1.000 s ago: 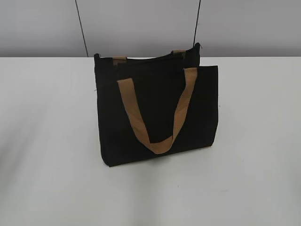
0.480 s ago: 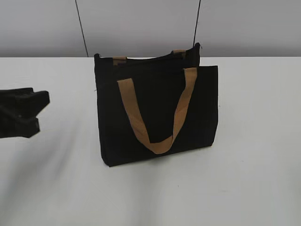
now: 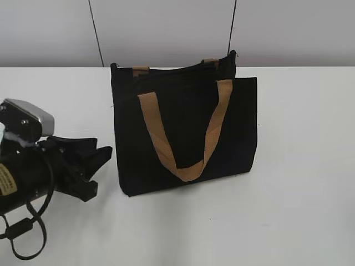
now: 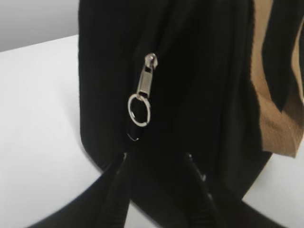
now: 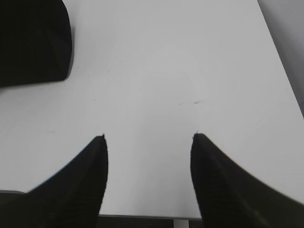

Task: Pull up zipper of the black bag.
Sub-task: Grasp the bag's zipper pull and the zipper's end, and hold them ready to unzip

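Left gripper (image 3: 102,169) sits at the left of my exterior view, just beside the left end of the black bag (image 3: 186,130), with its jaws spread and nothing between them. Most of the arm behind it is cut off by the frame edge; I see only a silver-grey wrist housing (image 3: 30,119), a black arm section with a yellow label and a looped black cable (image 3: 25,241).

In my left wrist view the two fingertips (image 4: 121,164) show as dark, blurred shapes at the bottom edge, close in front of the bag's end panel. The zipper (image 4: 142,92) hangs on that panel directly above the gap between the fingers, apart from both. Its ring tab hangs at the lower end of the pull. I cannot tell whether the fingertips touch the fabric.

From the exterior view the zipper itself is hidden; only the bag's top edge shows. The bag stands upright on the white table (image 3: 299,210). One tan handle (image 3: 186,166) droops down its front face; of the rear handle I see only two short strap ends at the top edge. The bag's interior is not visible.

Right gripper (image 5: 148,137) does not appear in the exterior view. Its wrist view shows the jaws spread over bare table, with a black corner of the bag at upper left, well apart.
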Tool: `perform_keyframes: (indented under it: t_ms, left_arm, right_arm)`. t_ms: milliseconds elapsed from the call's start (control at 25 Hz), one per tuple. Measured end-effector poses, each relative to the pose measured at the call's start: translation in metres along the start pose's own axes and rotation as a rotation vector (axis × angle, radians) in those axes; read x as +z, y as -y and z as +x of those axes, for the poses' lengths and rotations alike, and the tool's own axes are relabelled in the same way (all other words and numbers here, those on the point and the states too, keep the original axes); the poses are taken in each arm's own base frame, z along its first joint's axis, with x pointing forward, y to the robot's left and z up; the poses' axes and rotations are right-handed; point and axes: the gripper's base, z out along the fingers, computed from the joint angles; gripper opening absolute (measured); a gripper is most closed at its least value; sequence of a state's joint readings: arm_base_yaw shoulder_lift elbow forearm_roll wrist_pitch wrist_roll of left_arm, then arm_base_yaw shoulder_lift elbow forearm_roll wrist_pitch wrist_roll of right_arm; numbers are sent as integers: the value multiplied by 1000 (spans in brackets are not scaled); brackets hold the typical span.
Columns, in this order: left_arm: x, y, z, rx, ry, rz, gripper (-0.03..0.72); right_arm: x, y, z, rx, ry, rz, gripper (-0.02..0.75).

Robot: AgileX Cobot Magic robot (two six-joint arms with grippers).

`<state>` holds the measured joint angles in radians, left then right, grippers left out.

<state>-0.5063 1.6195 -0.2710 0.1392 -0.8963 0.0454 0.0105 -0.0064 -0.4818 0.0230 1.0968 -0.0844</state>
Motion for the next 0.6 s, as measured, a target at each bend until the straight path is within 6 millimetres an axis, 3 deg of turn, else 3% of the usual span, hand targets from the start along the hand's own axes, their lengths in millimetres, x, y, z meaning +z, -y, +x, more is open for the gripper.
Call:
perform_keyframes:
  t_ms: [240, 600]
  left_arm:
    - [17, 2, 16, -17, -1, 17, 414]
    - [44, -8, 23, -32, -8, -7, 414]
  right_arm:
    - [0, 0, 0, 0, 0, 0, 435]
    - [0, 0, 0, 0, 0, 0, 435]
